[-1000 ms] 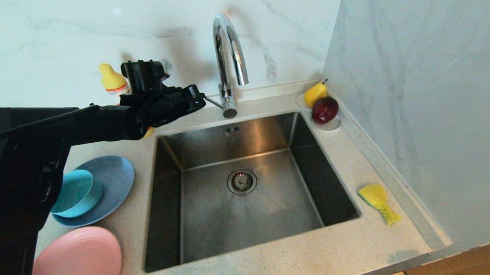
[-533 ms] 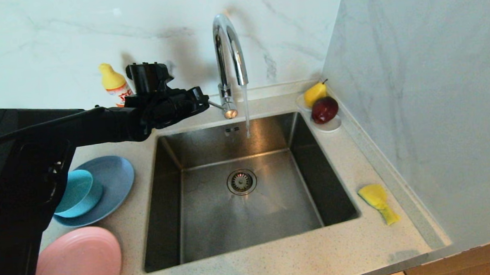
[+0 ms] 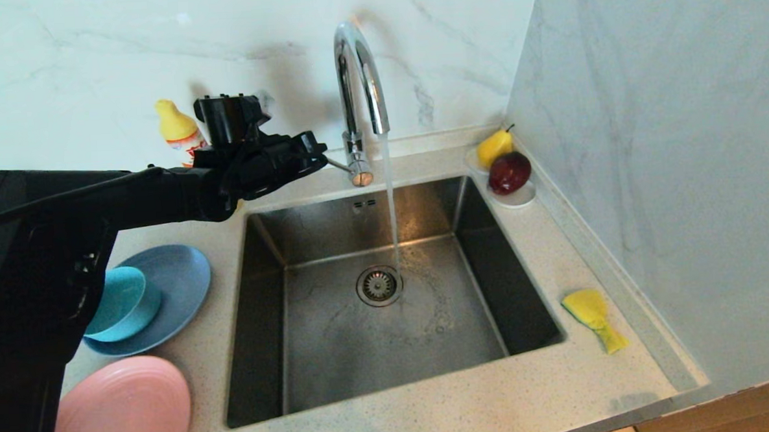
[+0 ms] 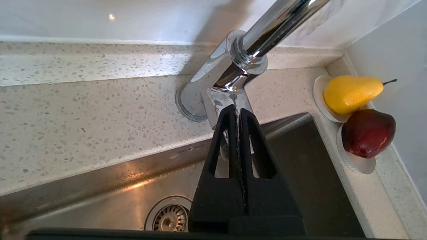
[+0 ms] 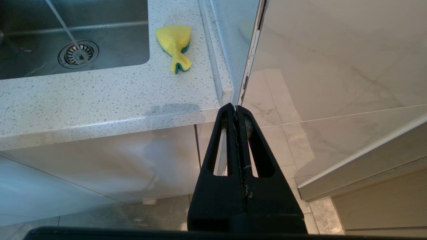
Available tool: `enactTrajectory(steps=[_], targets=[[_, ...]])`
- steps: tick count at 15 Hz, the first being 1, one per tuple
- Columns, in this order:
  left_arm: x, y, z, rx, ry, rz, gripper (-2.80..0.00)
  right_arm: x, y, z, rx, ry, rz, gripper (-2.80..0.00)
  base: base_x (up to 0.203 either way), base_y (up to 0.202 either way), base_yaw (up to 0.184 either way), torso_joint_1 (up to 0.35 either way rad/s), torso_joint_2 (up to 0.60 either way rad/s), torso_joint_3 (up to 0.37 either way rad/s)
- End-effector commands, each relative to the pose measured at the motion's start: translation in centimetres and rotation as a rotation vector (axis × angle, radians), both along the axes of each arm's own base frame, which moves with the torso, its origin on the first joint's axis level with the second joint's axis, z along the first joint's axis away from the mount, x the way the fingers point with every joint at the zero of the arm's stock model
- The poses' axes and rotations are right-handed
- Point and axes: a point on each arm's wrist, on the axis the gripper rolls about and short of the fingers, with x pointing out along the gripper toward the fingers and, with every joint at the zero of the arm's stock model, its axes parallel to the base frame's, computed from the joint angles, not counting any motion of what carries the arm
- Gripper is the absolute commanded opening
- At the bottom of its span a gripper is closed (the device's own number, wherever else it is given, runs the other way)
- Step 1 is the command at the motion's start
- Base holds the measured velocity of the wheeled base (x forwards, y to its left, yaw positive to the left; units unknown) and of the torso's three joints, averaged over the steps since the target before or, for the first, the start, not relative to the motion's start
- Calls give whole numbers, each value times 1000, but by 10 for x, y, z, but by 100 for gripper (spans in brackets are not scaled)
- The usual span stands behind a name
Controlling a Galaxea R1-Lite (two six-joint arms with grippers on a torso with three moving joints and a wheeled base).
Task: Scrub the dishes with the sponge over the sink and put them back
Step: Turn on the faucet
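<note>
Reaching across the speckled pale stone counter (image 3: 470,400), the black left gripper (image 3: 317,155) sits with its 2 fingers pressed together, holding nothing, its tips right at the thin lever of the curved chrome faucet (image 3: 356,81). In the left wrist view the closed fingertips (image 4: 235,111) lie against the shiny lever just below the faucet's base. Water runs in a thin stream (image 3: 390,196) from the spout down into the large rectangular stainless steel sink (image 3: 524,288), landing just beside the round strainer drain (image 3: 379,285).

On the counter to the left of the sink, the small teal bowl (image 3: 119,305) rests tilted on the round grey-blue plate (image 3: 180,283), and the round pink plate (image 3: 127,409) lies nearer the front edge, just beside them. The small yellow sponge with a dark green scouring layer (image 3: 592,317) lies crumpled on the counter to the right of the sink, near the side wall.

Two small white saucers (image 3: 517,197) in the back right corner hold a yellow pear (image 3: 495,146) and a dark red fruit (image 3: 510,171). A yellow-capped bottle (image 3: 176,128) stands against the marble back wall, behind the left arm.

At the counter's front right corner, above the counter's height, the right gripper (image 5: 236,110) hangs parked, its 2 fingers also shut on nothing.
</note>
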Motion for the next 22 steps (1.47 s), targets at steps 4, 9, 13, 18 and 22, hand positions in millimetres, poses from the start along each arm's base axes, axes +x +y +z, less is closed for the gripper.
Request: enactTrajectory(steps=[4, 9, 13, 18, 22], targets=[[7, -6, -14, 1, 13, -10, -280, 0, 0, 0, 0, 0, 0, -280, 0, 0, 0, 0, 0, 0], [7, -10, -18, 0, 23, -16, -280, 0, 0, 0, 0, 0, 0, -280, 0, 0, 0, 0, 0, 0], [5, -17, -17, -2, 23, -22, -280, 0, 0, 0, 0, 0, 0, -280, 0, 0, 0, 0, 0, 0], [2, -15, -11, -5, 12, -12, -280, 0, 0, 0, 0, 0, 0, -280, 0, 0, 0, 0, 0, 0], [-14, 8, 27, -19, -50, 27, -280, 0, 0, 0, 0, 0, 0, -280, 0, 0, 0, 0, 0, 0]])
